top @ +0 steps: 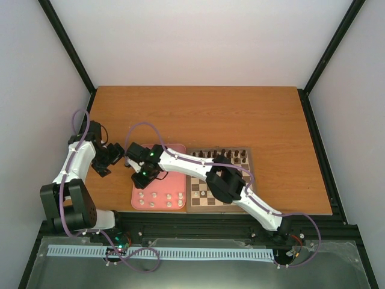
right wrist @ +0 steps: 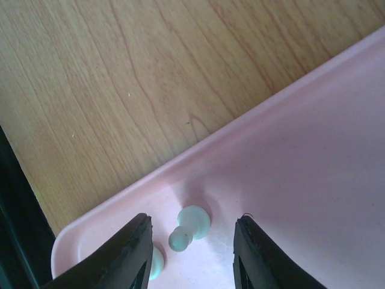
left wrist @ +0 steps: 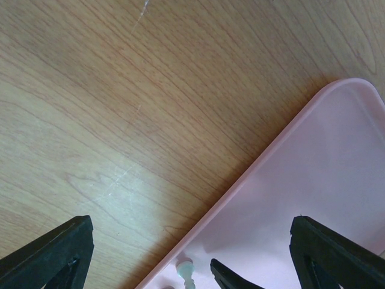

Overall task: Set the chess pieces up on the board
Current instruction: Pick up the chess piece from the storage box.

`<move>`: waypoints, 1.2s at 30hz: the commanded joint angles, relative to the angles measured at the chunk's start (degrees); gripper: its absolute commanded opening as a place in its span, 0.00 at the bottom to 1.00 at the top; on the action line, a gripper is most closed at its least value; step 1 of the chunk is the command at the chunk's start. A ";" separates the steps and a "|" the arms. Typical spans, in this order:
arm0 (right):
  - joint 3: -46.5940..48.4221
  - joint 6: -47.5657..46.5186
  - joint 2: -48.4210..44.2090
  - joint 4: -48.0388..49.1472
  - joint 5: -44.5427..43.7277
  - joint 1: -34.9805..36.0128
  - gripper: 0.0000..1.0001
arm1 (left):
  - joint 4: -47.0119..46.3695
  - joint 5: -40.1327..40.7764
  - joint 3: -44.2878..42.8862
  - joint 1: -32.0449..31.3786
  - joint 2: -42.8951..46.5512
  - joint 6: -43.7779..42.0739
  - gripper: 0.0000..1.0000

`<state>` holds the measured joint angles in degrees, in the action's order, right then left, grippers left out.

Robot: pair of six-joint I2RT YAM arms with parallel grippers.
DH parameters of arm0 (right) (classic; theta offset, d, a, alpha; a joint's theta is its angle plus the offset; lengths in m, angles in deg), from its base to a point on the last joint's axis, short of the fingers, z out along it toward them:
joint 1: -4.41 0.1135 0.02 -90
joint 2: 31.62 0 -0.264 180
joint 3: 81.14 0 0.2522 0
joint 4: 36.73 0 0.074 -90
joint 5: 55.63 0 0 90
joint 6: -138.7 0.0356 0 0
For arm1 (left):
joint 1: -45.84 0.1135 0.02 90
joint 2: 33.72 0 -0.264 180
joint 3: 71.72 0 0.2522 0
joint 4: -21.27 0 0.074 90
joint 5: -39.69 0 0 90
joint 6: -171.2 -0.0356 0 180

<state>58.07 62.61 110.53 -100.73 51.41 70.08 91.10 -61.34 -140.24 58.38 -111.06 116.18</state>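
Note:
A white pawn (right wrist: pixel 192 226) stands in the near left corner of the pink tray (right wrist: pixel 313 138). My right gripper (right wrist: pixel 194 221) is open around the pawn, one finger on each side, neither touching it. A second white piece (right wrist: pixel 155 263) is half hidden behind the left finger. From above, my right gripper (top: pixel 142 176) reaches across the board (top: pixel 240 203) to the tray's left side. Several white chess pieces (top: pixel 161 196) stand in rows at the tray's near edge. My left gripper (left wrist: pixel 191 223) hangs wide open and empty over the bare wood just left of the tray.
Dark pieces (top: pixel 227 154) line the board's far row. The right arm's forearm (top: pixel 225 183) lies over the board and hides much of it. The left gripper (top: pixel 119 158) hovers close to the right gripper at the tray's far left corner. Bare wood table (top: pixel 198 114) lies beyond.

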 commanded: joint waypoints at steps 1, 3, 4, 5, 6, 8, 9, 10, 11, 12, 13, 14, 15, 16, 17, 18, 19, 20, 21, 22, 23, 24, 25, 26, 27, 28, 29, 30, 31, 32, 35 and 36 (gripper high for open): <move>2.33 -0.38 1.85 -0.69 0.06 0.15 0.36 | -0.53 -0.23 -2.06 0.32 -0.69 0.79 1.00; 2.61 -0.43 2.13 -0.56 0.29 -0.03 0.34 | -0.53 -0.18 -2.04 0.35 -0.77 0.80 1.00; 2.80 -0.38 2.35 -0.61 0.47 -0.14 0.34 | -0.46 -0.22 -2.02 0.33 -0.79 0.71 1.00; 3.03 -0.38 2.61 -0.69 0.67 -0.16 0.34 | -0.44 -0.10 -2.02 0.30 -0.79 0.70 1.00; 3.28 -0.40 2.92 -0.98 0.78 -0.19 0.34 | -0.40 -0.01 -2.04 0.31 -0.72 0.70 1.00; 3.86 -0.46 3.56 -1.49 0.97 -0.27 0.33 | -0.35 0.09 -1.93 0.30 -0.70 0.68 1.00; 4.05 -0.51 3.76 -1.51 0.98 -0.27 0.31 | -0.35 0.12 -1.97 0.31 -0.69 0.72 1.00; 4.11 -0.55 3.76 -1.48 0.99 -0.28 0.30 | -0.42 0.08 -1.93 0.34 -0.70 0.70 1.00; 4.11 -0.55 3.78 -1.45 0.84 -0.36 0.29 | -0.32 0.10 -1.93 0.30 -0.69 0.62 1.00; 4.13 -0.55 3.73 -1.42 0.76 -0.37 0.27 | -0.35 0.12 -2.00 0.33 -0.70 0.62 1.00; 4.10 -0.55 3.72 -1.44 0.68 -0.39 0.25 | -0.33 0.13 -2.01 0.30 -0.71 0.61 1.00; 4.10 -0.43 3.75 -1.56 0.63 -0.49 0.23 | -0.30 0.13 -1.95 0.31 -0.71 0.61 1.00; 4.06 -0.38 3.89 -1.78 0.56 -0.51 0.22 | -0.30 0.08 -1.93 0.36 -0.70 0.66 1.00; 4.02 -0.31 3.85 -2.03 0.53 -0.60 0.20 | -0.37 0.11 -1.86 0.34 -0.70 0.62 1.00; 4.06 -0.30 3.84 -2.25 0.42 -0.66 0.19 | -0.43 0.13 -1.84 0.31 -0.71 0.64 1.00; 3.98 -0.36 3.84 -2.45 0.31 -0.71 0.16 | -0.41 0.13 -1.80 0.30 -0.70 0.69 1.00; 3.89 -0.27 3.77 -2.53 0.09 -0.74 0.14 | -0.50 0.10 -1.78 0.30 -0.70 0.69 1.00; 3.83 -0.24 3.63 -2.62 -0.16 -0.80 0.12 | -0.50 0.05 -1.82 0.30 -0.71 0.70 1.00; 3.76 -0.13 3.47 -2.73 -0.72 -0.80 0.09 | -0.52 -0.02 -1.70 0.30 -0.65 0.70 1.00; 3.70 -0.12 3.30 -2.88 -1.31 -0.77 0.06 | -0.48 -0.03 -1.68 0.31 -0.62 0.70 1.00; 3.52 -0.04 2.94 -3.01 -2.09 -0.78 0.03 | -0.52 0.03 -1.69 0.30 -0.55 0.68 1.00; 3.06 -0.07 2.39 -2.83 -3.03 -0.80 0.03 | -0.44 0.02 -1.71 0.35 -0.53 0.62 1.00; 2.36 0.10 1.44 -2.46 -3.86 -0.83 0.03 | -0.42 0.08 -1.67 0.34 -0.45 0.60 1.00; 1.23 0.38 0.14 -1.70 -4.95 -1.03 0.03 | -0.36 0.12 -1.71 0.30 -0.33 0.60 1.00; 0.24 0.72 -1.29 -0.76 -5.82 -1.26 0.03 | -0.31 0.12 -1.67 0.31 -0.35 0.61 1.00; -2.16 1.13 -2.92 0.17 -6.40 -1.70 0.03 | -0.30 0.13 -1.66 0.34 -0.28 0.64 1.00; -3.50 1.46 -4.57 0.94 -7.17 -2.19 0.03 | -0.35 0.11 -1.75 0.30 -0.25 0.62 1.00; -4.97 1.78 -6.18 1.35 -8.03 -2.73 0.03 | -0.34 0.09 -1.77 0.30 -0.26 0.65 1.00; -5.97 2.21 -7.92 1.45 -9.06 -3.45 0.03 | -0.31 0.05 -1.83 0.31 -0.27 0.64 1.00; -6.96 2.70 -9.55 1.46 -10.10 -4.16 0.03 | -0.27 0.04 -1.84 0.36 -0.27 0.62 1.00; -12.03 4.61 -15.88 1.55 -12.69 -6.84 0.03 | -0.41 -0.11 -1.84 0.31 -0.35 0.69 1.00; -14.73 5.43 -19.34 1.93 -13.26 -8.24 0.03 | -0.39 -0.15 -1.84 0.32 -0.40 0.68 1.00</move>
<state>48.71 64.65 103.05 -100.38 43.54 66.25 90.40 -61.08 -140.28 58.38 -111.56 116.38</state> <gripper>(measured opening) 0.048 0.998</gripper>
